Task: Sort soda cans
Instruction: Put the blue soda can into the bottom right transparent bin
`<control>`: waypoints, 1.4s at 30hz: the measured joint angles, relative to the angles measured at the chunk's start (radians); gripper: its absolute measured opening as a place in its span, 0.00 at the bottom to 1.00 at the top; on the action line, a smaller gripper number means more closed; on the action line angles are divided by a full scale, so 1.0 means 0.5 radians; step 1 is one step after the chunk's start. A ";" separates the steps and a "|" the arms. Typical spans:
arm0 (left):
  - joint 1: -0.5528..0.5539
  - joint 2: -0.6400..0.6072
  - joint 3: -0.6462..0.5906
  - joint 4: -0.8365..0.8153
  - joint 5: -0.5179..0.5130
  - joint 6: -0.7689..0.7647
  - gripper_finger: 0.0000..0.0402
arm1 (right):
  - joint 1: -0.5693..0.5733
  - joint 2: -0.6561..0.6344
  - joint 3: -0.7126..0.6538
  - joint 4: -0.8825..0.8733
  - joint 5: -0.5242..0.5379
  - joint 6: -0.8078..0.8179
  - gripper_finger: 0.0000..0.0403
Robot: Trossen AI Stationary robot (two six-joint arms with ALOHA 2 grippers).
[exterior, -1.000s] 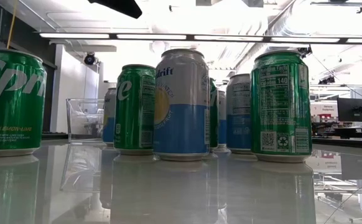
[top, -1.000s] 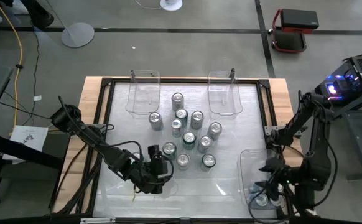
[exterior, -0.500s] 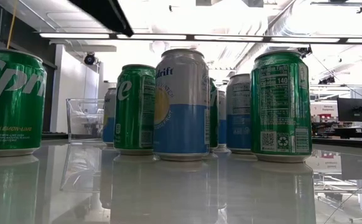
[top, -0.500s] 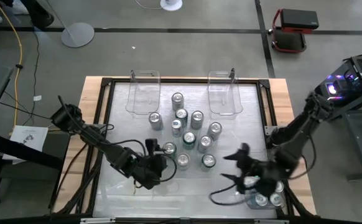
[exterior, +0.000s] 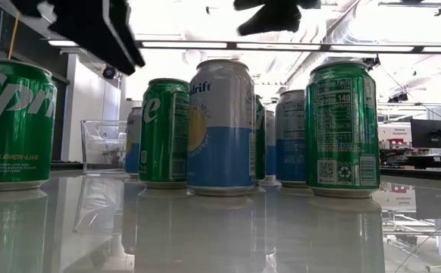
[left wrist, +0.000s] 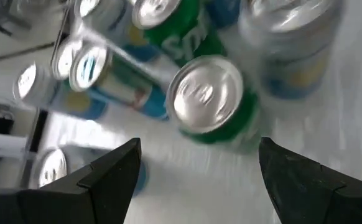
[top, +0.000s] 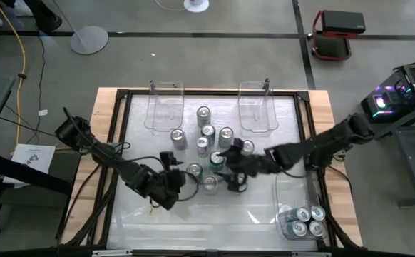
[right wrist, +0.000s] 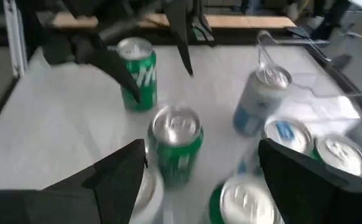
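Right hand (top: 234, 177) swung from bin (top: 284, 187) over cans (top: 217, 158), open.

We are counting cans and bins on the counter (top: 264, 214).
We are seeing at least nine soda cans (top: 203, 113) standing loose, with the right arm (top: 314, 148) covering part of that cluster. We are finding four more in the near bin (top: 279, 187), and we are counting three clear bins in all.
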 joint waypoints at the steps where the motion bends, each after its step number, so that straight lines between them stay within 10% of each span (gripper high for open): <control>1: 0.006 -0.066 -0.088 0.053 0.009 -0.038 0.75 | -0.059 0.018 0.000 0.057 -0.058 -0.011 0.75; 13: -0.059 -0.777 -0.765 0.686 -0.153 -0.405 0.75 | -0.435 0.330 -0.001 0.486 -0.434 -0.270 0.75; 42: -0.044 -0.698 -0.796 0.679 -0.202 -0.495 0.75 | -0.606 0.523 -0.001 0.542 -0.347 -0.170 0.75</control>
